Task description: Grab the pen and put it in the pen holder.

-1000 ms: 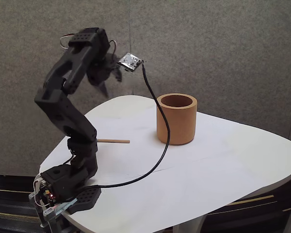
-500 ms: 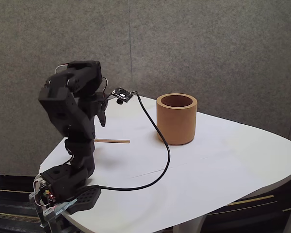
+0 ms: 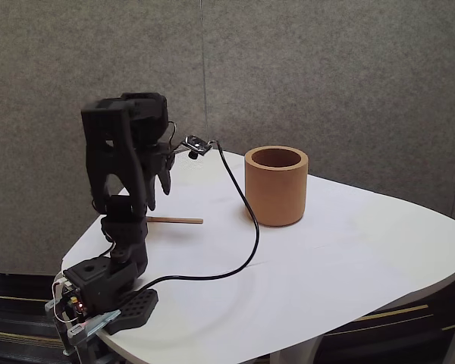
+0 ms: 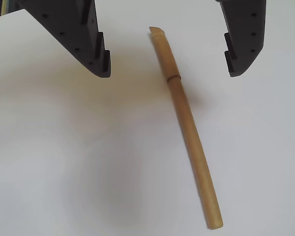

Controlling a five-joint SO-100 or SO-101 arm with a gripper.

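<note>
A black cable [image 3: 246, 227] loops from the arm's wrist across the white table [image 3: 349, 265], between the claw [image 4: 168, 74] and the pen holder [image 3: 276, 186], a thick orange-brown cup well off to its right in the fixed view. The wrist view shows the fingers spread wide, empty, above the pen [image 4: 186, 120], a tan stick with one ringed joint, lying flat between them.

We are seeing a white rounded table [image 3: 349, 288] standing before a grey, felt-like wall [image 3: 326, 76], while a black cable [image 3: 252, 227] is hanging in a loop down onto the tabletop, and dark flooring is showing at the lower left corner.
</note>
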